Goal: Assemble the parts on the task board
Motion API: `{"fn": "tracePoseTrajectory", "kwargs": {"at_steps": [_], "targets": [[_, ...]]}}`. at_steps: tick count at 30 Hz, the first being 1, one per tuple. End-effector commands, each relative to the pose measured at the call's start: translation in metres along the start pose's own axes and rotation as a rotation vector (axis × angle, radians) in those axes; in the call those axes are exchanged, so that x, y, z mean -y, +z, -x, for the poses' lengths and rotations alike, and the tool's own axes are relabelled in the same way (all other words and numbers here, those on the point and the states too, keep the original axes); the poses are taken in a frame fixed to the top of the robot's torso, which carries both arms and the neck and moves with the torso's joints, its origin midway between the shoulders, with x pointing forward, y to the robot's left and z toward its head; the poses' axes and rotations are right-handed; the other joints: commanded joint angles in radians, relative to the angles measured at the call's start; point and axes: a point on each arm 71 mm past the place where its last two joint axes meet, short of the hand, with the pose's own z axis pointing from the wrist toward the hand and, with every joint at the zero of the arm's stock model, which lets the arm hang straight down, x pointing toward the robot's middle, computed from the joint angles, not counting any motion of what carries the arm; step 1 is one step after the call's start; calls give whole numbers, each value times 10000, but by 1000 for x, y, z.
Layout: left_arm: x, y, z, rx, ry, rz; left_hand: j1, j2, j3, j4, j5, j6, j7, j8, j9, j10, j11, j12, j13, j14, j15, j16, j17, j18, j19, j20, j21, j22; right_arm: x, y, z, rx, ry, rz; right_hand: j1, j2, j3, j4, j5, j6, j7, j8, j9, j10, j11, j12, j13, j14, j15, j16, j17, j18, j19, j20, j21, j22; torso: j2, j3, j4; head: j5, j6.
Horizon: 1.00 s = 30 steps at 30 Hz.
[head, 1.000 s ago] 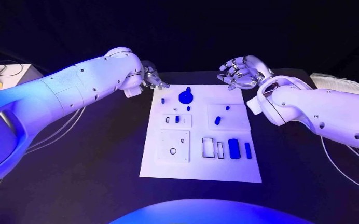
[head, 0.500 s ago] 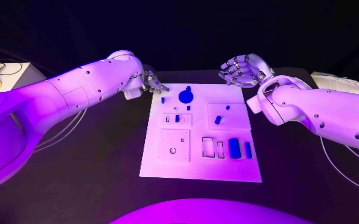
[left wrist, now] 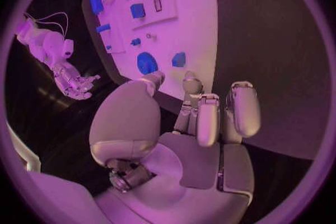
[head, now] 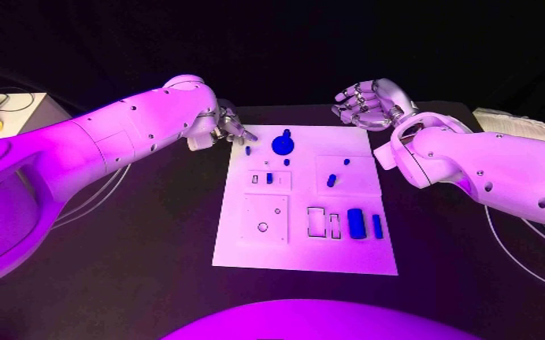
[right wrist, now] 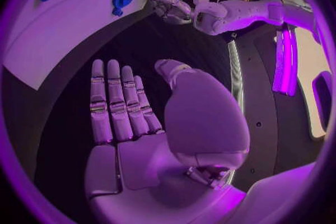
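Since one second ago the right robot hand has stayed almost in place at the far right corner of the task board and hangs over the dark desk just beyond that corner, while the left robot hand has stayed almost in place at the far left corner. The right robot hand holds nothing; in the right wrist view its fingers lie straight side by side and the thumb stands apart from them. The left robot hand also holds nothing; in the left wrist view its fingers are loosely bent and separated, with the tips just beside the board's edge, near the round blue part and a small blue part next to it. The task board lies flat in the middle of the desk. On its far half there are also a small blue part and a longer blue part on the right side. On its near half, two long blue parts stand side by side at the right, beside two narrow rectangular slots, and a square plate with a hole lies to the left of them.
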Motion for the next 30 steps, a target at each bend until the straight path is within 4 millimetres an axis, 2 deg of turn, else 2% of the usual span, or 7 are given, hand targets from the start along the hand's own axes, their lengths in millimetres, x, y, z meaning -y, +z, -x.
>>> {"fn": "tracePoseTrajectory", "kwargs": {"at_steps": [1, 9, 20, 25, 27, 30], "targets": [[1, 0, -4, -515, 217, -3, 112, 17, -24, -41, 1, 96, 4, 64, -20, 14, -39, 18, 3, 767, 18, 48, 1985, 122, 8, 20, 21, -2, -1, 0, -1, -58, 71, 190, -55, 61, 24, -67, 63, 60, 349, -53, -12, 64, 6, -74, -25, -65, 28, -41, -29, 134, -59, 15, -30, -34, 2, 0, -11, 4, -5], [2, 2, -8, -648, 272, -30, 279, 127, 33, -45, 13, 150, -11, 91, -46, 51, -52, 50, 42, 789, 9, 84, 2037, 112, 34, 14, 46, 45, -1, 0, -2, -74, 93, 179, -59, 61, 21, -82, 75, 33, 367, -83, -35, 59, 24, -119, -106, -63, 44, -104, -122, 133, -74, 30, -28, -144, 13, 8, -18, 2, -12], [2, 3, -10, -678, 219, -74, 361, 166, 62, -51, 14, 175, -19, 101, -59, 71, -61, 63, 55, 794, 2, 91, 2046, 107, 48, 9, 58, 67, -1, 0, -2, -81, 105, 171, -57, 65, 23, -89, 86, 28, 372, -91, -41, 58, 29, -132, -131, -63, 49, -122, -151, 133, -79, 34, -27, -178, 13, 12, -5, -16, -46], [3, 4, -11, -697, 201, -83, 542, 292, 158, -63, 17, 230, -44, 123, -85, 115, -83, 89, 85, 807, -16, 112, 2074, 99, 72, -3, 80, 107, -1, 0, -2, -87, 109, 173, -54, 69, 25, -93, 95, 24, 375, -95, -45, 57, 31, -139, -146, -63, 52, -134, -168, 133, -82, 37, -26, -199, 16, 8, -8, -14, -67], [3, 4, -11, -711, 203, -82, 761, 421, 313, -90, 0, 279, -81, 155, -96, 139, -116, 95, 91, 817, -43, 126, 2093, 94, 88, -18, 96, 135, -1, 0, -3, -93, 110, 172, -54, 71, 26, -95, 100, 22, 376, -97, -47, 56, 33, -143, -154, -63, 54, -140, -177, 133, -83, 38, -26, -210, 19, 8, -9, -12, -73], [3, 5, -12, -723, 198, -88, 861, 452, 385, -102, -3, 301, -98, 175, -96, 149, -131, 96, 92, 816, -55, 126, 2091, 93, 91, -28, 100, 142, -1, 0, -3, -99, 112, 166, -55, 75, 28, -96, 108, 18, 379, -102, -50, 56, 35, -149, -166, -62, 56, -149, -192, 133, -86, 41, -26, -227, 16, 9, -14, -14, -80]]}}
